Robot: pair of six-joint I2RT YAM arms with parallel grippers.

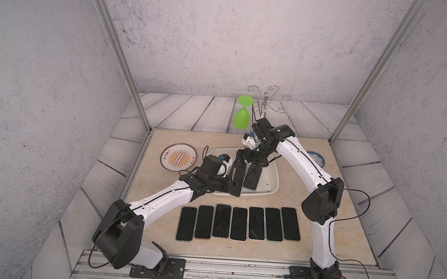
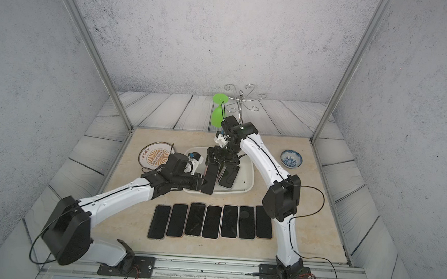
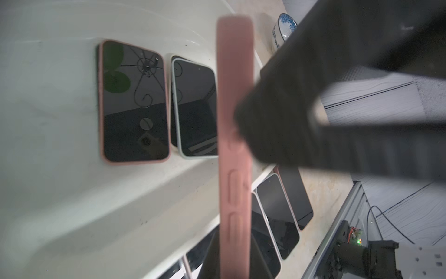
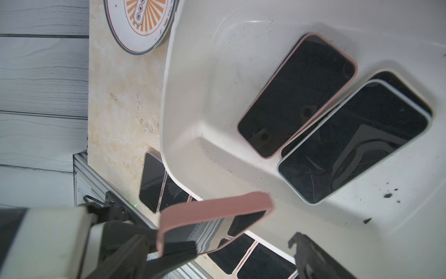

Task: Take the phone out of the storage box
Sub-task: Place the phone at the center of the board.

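The white storage box (image 1: 274,188) (image 2: 250,185) sits mid-table. My left gripper (image 1: 234,186) (image 3: 231,261) is shut on a pink-cased phone (image 1: 237,177) (image 2: 210,178) (image 3: 235,145) (image 4: 212,217), holding it on edge above the box's front left part. My right gripper (image 1: 248,166) (image 2: 220,163) (image 4: 217,268) hangs open over the box just behind that phone, with one finger (image 3: 289,108) close beside the phone's edge. On the box floor lie another pink-cased phone (image 3: 134,101) (image 4: 296,96) and a white-cased phone (image 3: 196,108) (image 4: 354,140) resting on a further one.
A row of several phones (image 1: 238,223) lies face up on the table in front of the box. An orange-patterned plate (image 1: 179,157) stands left of the box, a blue-and-white bowl (image 2: 291,158) to its right. A green glass (image 1: 241,114) hangs from a wire rack (image 1: 267,100) behind.
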